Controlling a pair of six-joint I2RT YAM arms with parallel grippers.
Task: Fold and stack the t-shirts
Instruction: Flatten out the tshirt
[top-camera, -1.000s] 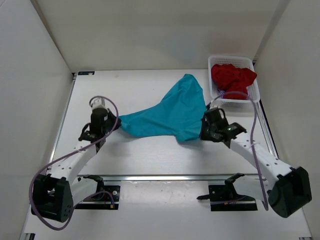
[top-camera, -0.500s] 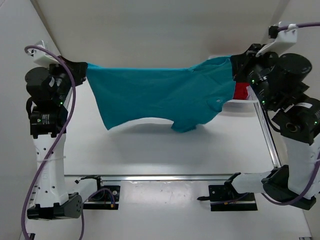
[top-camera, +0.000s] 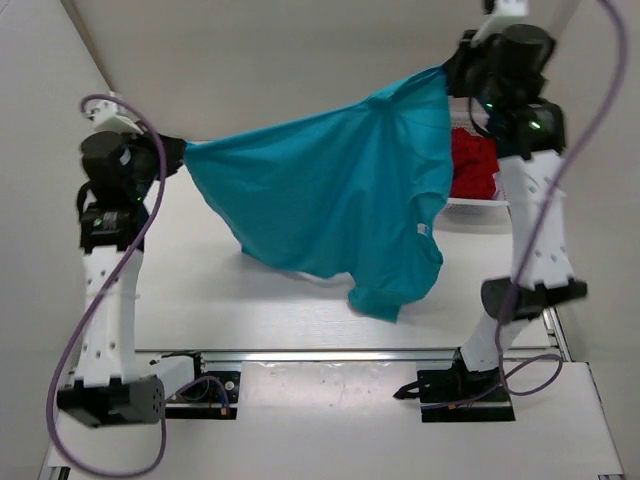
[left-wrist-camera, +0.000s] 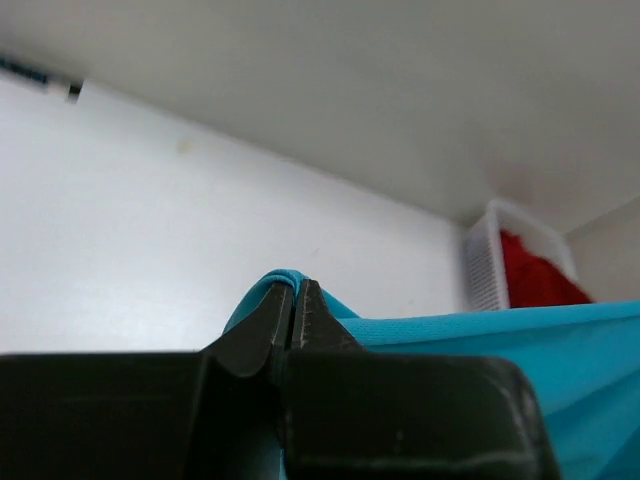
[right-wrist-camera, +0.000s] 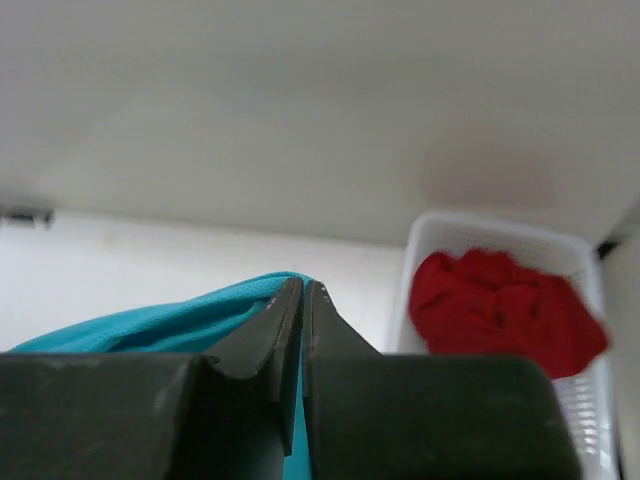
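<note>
1. Teal shirt is up in the air, stretched between my two arms above the table. Its lowest corner dangles toward the front rail, and I can't tell if it brushes the surface.
2. Left end effector is pressed together on a bit of the shirt's edge. The wrist cam shows teal cloth poking out between the tips.
3. Right end effector is pinching a teal edge the same way. In the overhead view it sits further toward the back wall than the left one, so the top edge runs on a slant.
4. Why hold it like this? I reckon two pinch points pulled apart let the cloth drop open and lose its bunching, so it can go down flat for folding.
5. Red shirt is crumpled in the basket at the far right, parked out of the way till its turn.
6. My read is that it's early days, with nothing folded or stacked yet.
</note>
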